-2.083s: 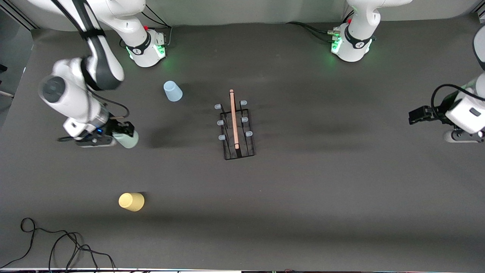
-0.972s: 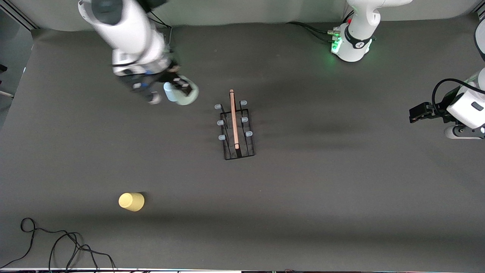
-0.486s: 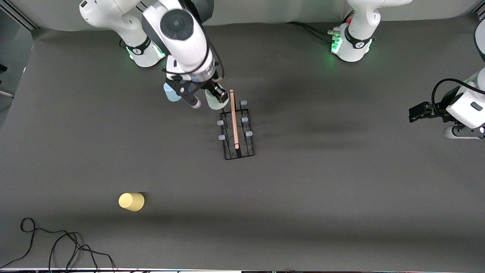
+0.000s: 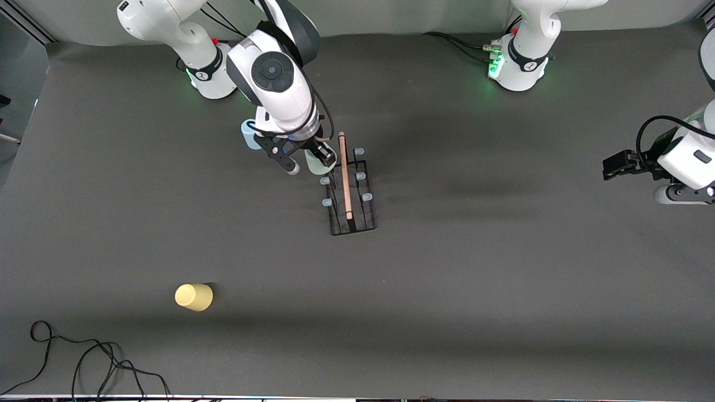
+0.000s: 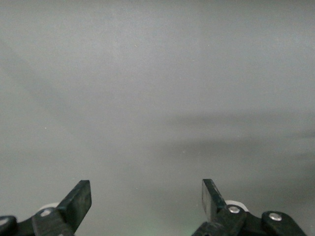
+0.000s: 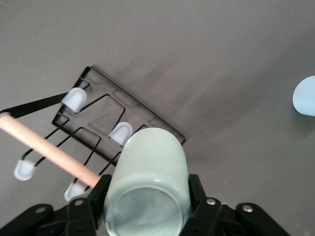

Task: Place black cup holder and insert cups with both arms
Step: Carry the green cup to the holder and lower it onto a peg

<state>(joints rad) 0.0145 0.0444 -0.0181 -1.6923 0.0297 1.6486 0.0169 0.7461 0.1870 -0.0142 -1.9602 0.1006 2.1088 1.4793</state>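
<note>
The pale green cup [image 4: 314, 162] is up in the air, clamped in the right hand [image 4: 313, 159], and it sits over the end of the black cup holder [image 4: 351, 192] that lies farthest from the front camera. The right wrist view shows the cup [image 6: 147, 182] base-up toward the lens, squeezed between the two fingers [image 6: 196, 189], with the rack's grey-tipped pegs [image 6: 121, 132] just beside and under it.

So the step in hand looks like getting that cup onto a peg. To do it well, the robot probably has to tip the cup so its mouth faces the peg, line up on one peg only, and come down slowly along the peg's own lean. The wooden rod handle [image 4: 344, 174] runs right next to the hand, so a sideways drift could knock it and shove the light rack across the table [image 4: 503, 290].

Room-wise: the light blue cup [image 4: 246, 135] stands on the table close by, partly hidden under the right arm, so a retreat toward the right arm's base needs height first. The yellow cup [image 4: 194, 297] is well apart, much nearer the front camera. The left hand [image 4: 609, 169] waits with its fingers [image 5: 78, 200] spread apart and nothing in them, over the left arm's end of the table, so that whole side of the rack is open.
</note>
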